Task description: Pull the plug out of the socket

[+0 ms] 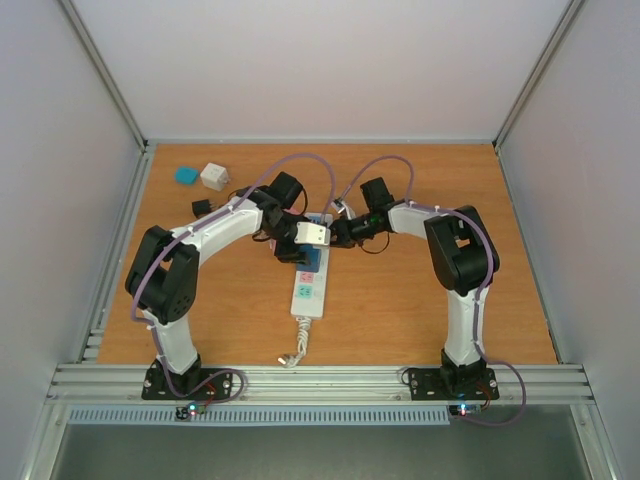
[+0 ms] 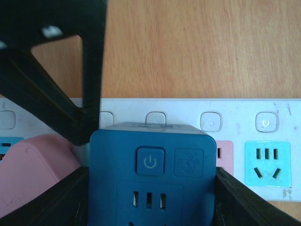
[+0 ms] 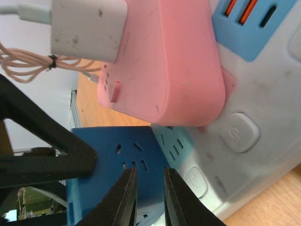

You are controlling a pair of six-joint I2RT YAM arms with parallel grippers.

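Observation:
The socket is a long white power strip (image 1: 308,290) in the middle of the table, with pastel outlet faces (image 2: 266,162). A dark blue cube plug (image 2: 150,174) sits in it, next to a pink adapter (image 3: 174,70) that carries a white charger (image 3: 87,28). My left gripper (image 2: 149,197) is shut on the blue cube plug, one finger (image 2: 56,202) on each side. My right gripper (image 3: 149,181) is over the strip (image 3: 263,94) beside the blue cube (image 3: 113,160). Its jaws are almost together, with nothing between them.
A teal block (image 1: 186,175), a white cube (image 1: 213,176) and a small black piece (image 1: 201,207) lie at the back left. The strip's short white cord (image 1: 296,350) runs toward the near edge. Pink cable (image 3: 28,61) hangs from the charger.

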